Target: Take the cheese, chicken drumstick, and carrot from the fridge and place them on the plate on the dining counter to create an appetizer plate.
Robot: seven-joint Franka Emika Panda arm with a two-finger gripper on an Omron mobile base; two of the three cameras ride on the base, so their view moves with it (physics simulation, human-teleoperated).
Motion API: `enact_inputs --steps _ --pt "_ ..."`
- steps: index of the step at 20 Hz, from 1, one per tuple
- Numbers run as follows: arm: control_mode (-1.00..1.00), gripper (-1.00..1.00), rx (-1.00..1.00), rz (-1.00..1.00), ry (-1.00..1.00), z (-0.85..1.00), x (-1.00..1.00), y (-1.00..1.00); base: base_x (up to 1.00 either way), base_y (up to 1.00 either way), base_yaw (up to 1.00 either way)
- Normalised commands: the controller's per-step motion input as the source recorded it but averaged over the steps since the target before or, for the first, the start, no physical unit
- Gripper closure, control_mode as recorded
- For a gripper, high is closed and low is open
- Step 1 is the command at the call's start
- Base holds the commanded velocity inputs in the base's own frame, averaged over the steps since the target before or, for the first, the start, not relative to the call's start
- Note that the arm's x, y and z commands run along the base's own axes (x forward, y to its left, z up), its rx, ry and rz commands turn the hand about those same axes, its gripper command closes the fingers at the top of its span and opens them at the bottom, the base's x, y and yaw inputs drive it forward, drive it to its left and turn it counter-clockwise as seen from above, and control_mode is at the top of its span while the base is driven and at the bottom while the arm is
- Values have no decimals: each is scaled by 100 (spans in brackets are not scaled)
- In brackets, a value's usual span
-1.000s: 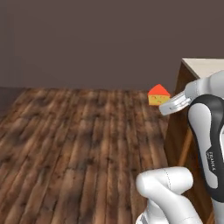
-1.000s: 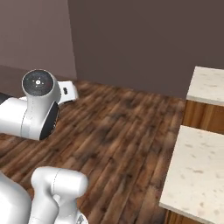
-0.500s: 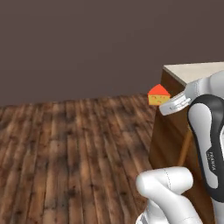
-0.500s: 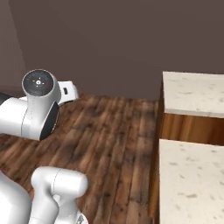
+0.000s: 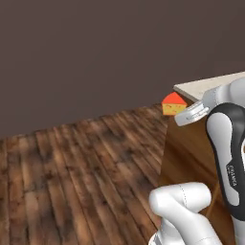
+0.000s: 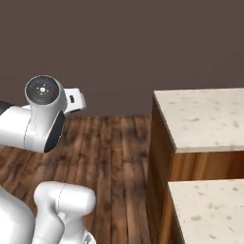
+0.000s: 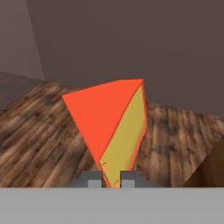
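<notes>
My gripper (image 5: 179, 114) is shut on the cheese (image 5: 173, 104), an orange-yellow wedge with a red rind side, held high above the wooden floor. In the hand view the cheese (image 7: 114, 127) stands just past my gripper (image 7: 111, 178), red face to the left and yellow face to the right. A speckled beige stone counter top (image 6: 200, 116) on a wood-panelled base lies to the right of the arm; its far left corner (image 5: 201, 87) sits just behind the held cheese in the left base view.
A dark plain wall (image 5: 95, 57) closes off the far side. Brown plank floor (image 5: 72, 177) stretches to the left of the counter. A second beige counter section (image 6: 209, 209) sits nearer, at the lower right of the right base view.
The whole scene has shifted left in both base views, so the base has moved; the counter has come closer and further into view. The cheese stays in the shut gripper.
</notes>
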Motion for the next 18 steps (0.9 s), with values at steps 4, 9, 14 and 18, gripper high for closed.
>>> enact_inputs --steps 4,9,14,18 --pt "100 100 0 0 0 0 0 0 80 66 -44" --pt "100 100 0 0 0 0 0 0 69 71 -44" --pt "100 100 0 0 0 0 0 0 63 76 -44" --pt "100 100 0 0 0 0 0 0 61 76 -45"
